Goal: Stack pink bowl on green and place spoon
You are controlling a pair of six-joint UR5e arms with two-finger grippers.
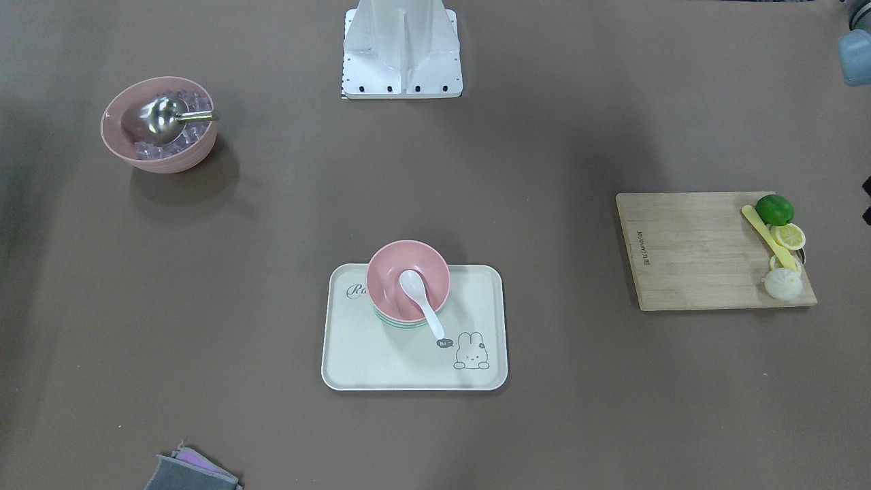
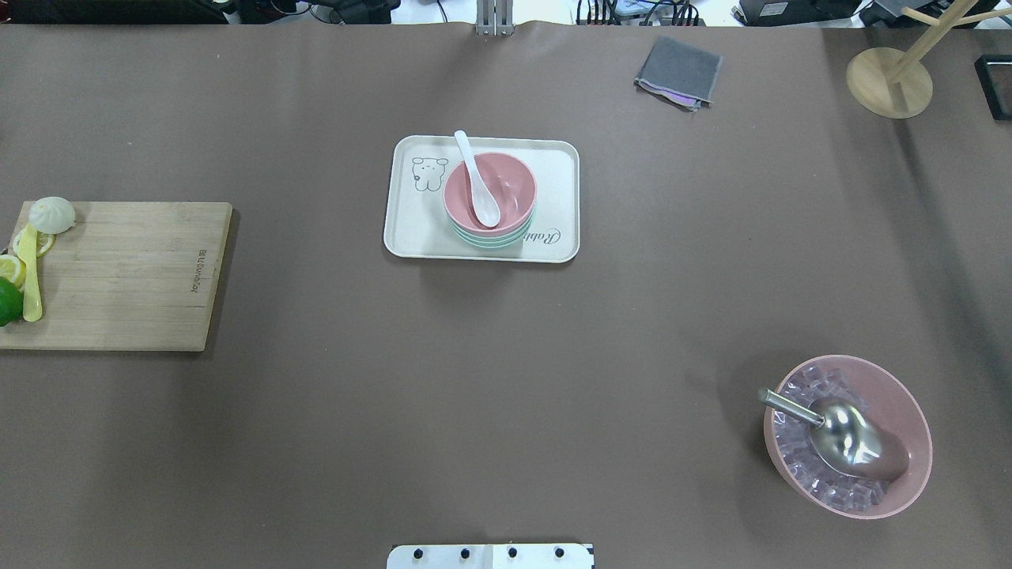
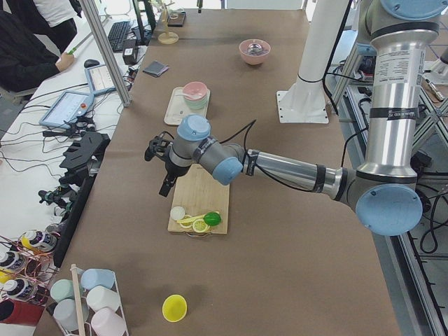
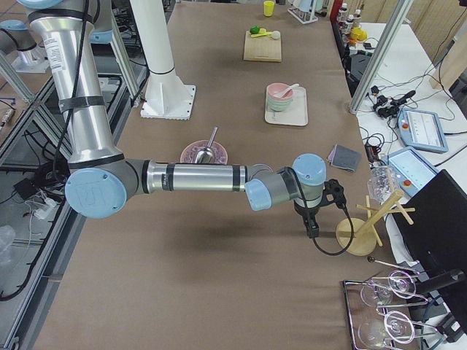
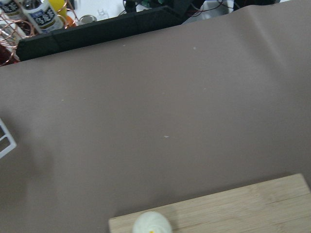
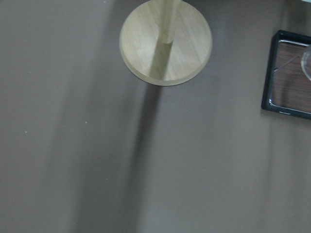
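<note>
The pink bowl (image 2: 506,190) sits nested on the green bowl (image 2: 492,242), spoon (image 2: 477,182) inside, well apart from the left hand (image 3: 166,183) and right hand (image 4: 314,230). The left hand's fingers are apart; I cannot tell whether the right hand's are apart or together. The spoon's handle overhangs the rim, so a stray reach could tip it out

2 opposed top views of 1 tray (image 1: 381,364), 2 table-end views, 2 wrist close-ups

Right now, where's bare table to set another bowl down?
Biggest bare stretch: mid-table, bordered by the tray, the cutting board, the ice bowl and the robot base. Also bare between tray and grey cloth. Crowded: the board's outer edge with lime, lemon slices and bun; the tray's half under the stacked bowls.
</note>
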